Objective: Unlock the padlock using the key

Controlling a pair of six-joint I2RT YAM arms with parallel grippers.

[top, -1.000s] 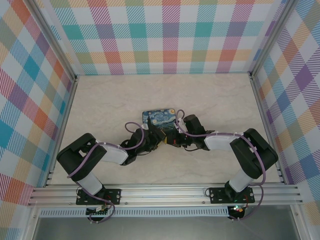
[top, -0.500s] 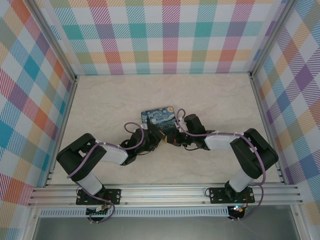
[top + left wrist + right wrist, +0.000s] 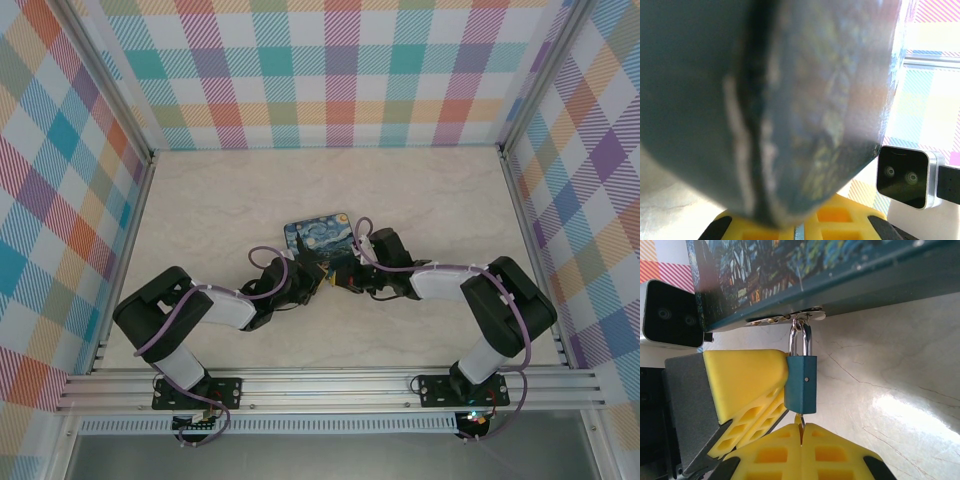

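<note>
The padlock (image 3: 801,385) has a teal-blue body and a shiny silver shackle, the key (image 3: 801,421) is a thin grey sliver, and the fingers (image 3: 790,440) of the right tool (image 3: 801,440) are bright yellow. The box (image 3: 318,233) is painted with a swirling dark blue and yellow night sky, its edge dark teal. The table (image 3: 430,200) is cream with faint marble veining, and the walls (image 3: 330,70) are a pastel plaid of teal, orange, purple and yellow.

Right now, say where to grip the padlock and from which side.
Best pinch the padlock across its blue body's narrow edges, coming onto the broad face: the shackle end is looped through the box's hasp, and the key meets the other end.
</note>
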